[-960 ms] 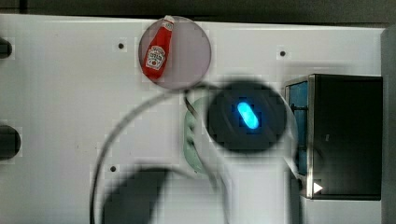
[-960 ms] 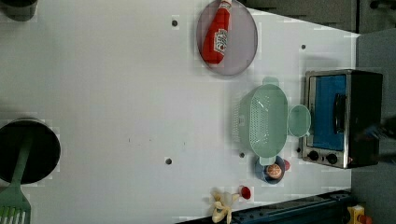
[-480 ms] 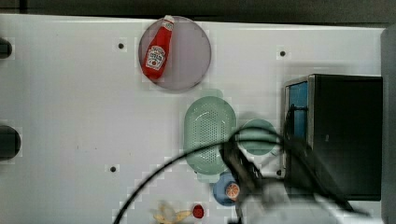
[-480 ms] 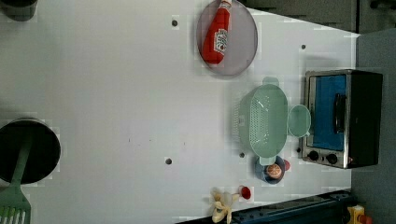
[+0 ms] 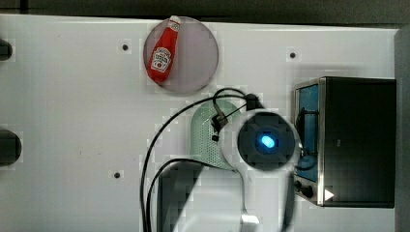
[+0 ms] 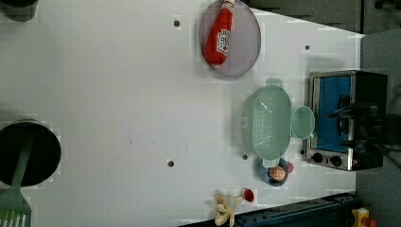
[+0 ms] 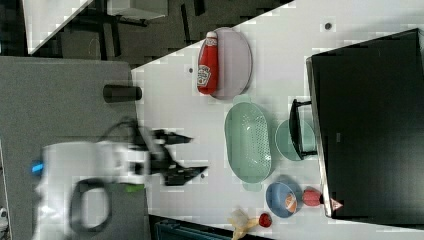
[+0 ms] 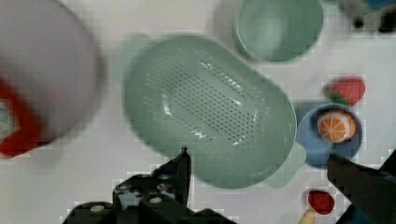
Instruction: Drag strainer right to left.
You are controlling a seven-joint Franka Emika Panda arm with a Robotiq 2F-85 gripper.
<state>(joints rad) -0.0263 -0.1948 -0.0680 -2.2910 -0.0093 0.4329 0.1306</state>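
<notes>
The pale mint-green oval strainer point(image 6: 267, 122) lies on the white table point(image 6: 118, 94) next to a small green cup point(image 6: 302, 122), in front of the toaster oven. In the top view my arm's wrist point(image 5: 266, 142) hangs over the strainer point(image 5: 205, 140) and covers its right part. My gripper point(image 8: 257, 156) is open, its two dark fingers point(image 8: 180, 168) spread wide above the near rim of the strainer point(image 8: 210, 109). In the right view the gripper point(image 7: 192, 156) is open and holds nothing.
A grey plate point(image 5: 193, 63) with a ketchup bottle point(image 5: 162, 50) lies beyond the strainer. The toaster oven point(image 5: 355, 140) stands at the top view's right. A blue bowl point(image 6: 274, 172), strawberries and a banana point(image 6: 224, 208) sit near the table edge. A black pot point(image 6: 26, 151) holds a green spatula.
In the top view my arm swung down away from the strainer, then came back over its right part. The strainer, cup and plate have not moved.
</notes>
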